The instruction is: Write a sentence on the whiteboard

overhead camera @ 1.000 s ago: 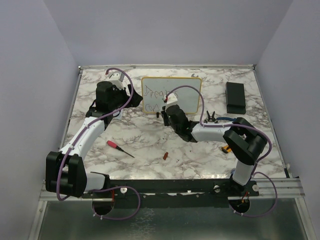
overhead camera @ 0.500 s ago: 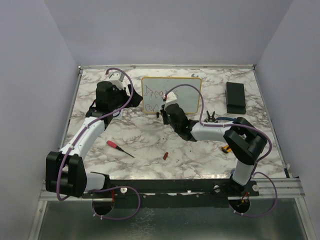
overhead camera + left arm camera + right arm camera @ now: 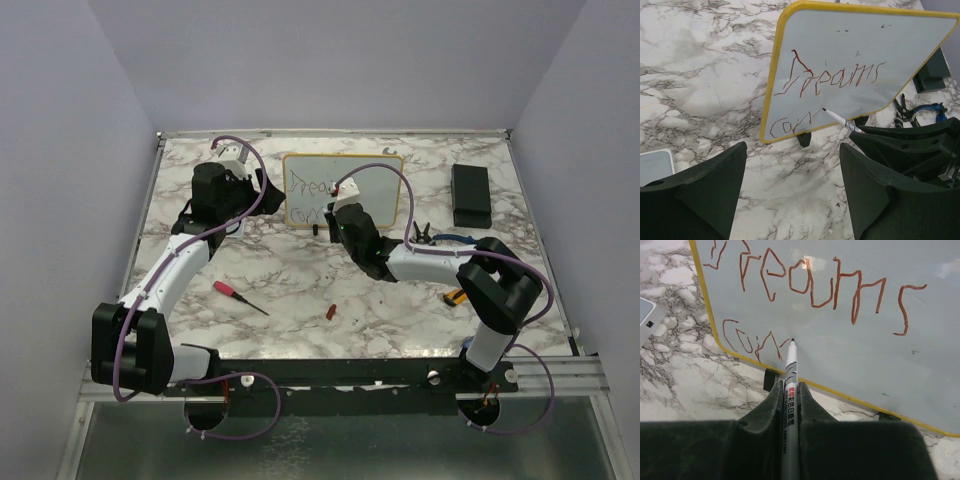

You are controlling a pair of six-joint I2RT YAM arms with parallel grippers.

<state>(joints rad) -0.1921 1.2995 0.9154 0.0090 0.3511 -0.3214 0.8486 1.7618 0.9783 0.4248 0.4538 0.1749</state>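
Whiteboard point(image 3: 378, 200) stands upright at the back middle of the marble bench point(image 3: 290, 275), on small black feet. Sentence point(image 3: 811, 287) in thin reddish strokes: top line "Dreams", second line only started, roughly "Co" plus a few strokes. Right hand point(image 3: 789, 390) is pressed together, pinching a marker point(image 3: 790, 375); the marker tip touches the board at the end of the second line. Left hand point(image 3: 792, 165) is spread, holds nothing, and hangs just left of the board, facing it. Screwdriver point(image 3: 235, 294) and red cap point(image 3: 331, 312) lie near the front; black box point(image 3: 471, 194) at the right.
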